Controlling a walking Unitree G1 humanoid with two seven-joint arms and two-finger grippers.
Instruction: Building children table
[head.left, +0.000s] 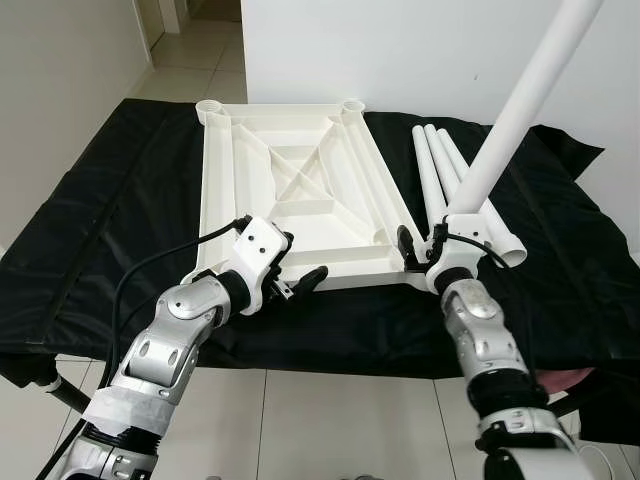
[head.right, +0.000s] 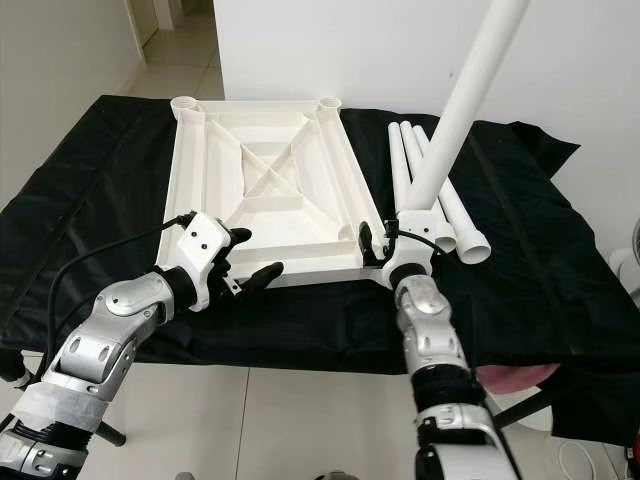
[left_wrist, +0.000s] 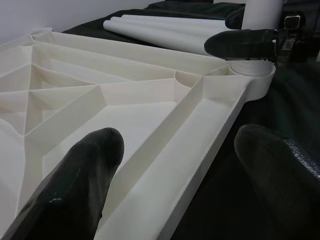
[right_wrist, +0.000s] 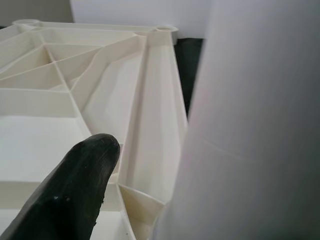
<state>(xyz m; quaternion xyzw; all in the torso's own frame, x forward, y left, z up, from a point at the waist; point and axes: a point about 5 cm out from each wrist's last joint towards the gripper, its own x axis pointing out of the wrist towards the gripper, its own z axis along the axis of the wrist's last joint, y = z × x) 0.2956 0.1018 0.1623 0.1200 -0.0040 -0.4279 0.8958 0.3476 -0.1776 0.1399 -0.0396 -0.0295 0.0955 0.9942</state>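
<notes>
A: Where is the white table panel lying?

B: It is lying ribbed side up on the black cloth covering the tabletop, with three spare leg tubes being kept at its 3 o'clock.

A: And the right end effector?

B: It is being held open around a white leg tube, which is standing tilted at the panel's 5 o'clock corner.

A: The left end effector?

B: Its fingers are being held apart, straddling the panel's near rim at 7 o'clock, gripping nothing.
</notes>
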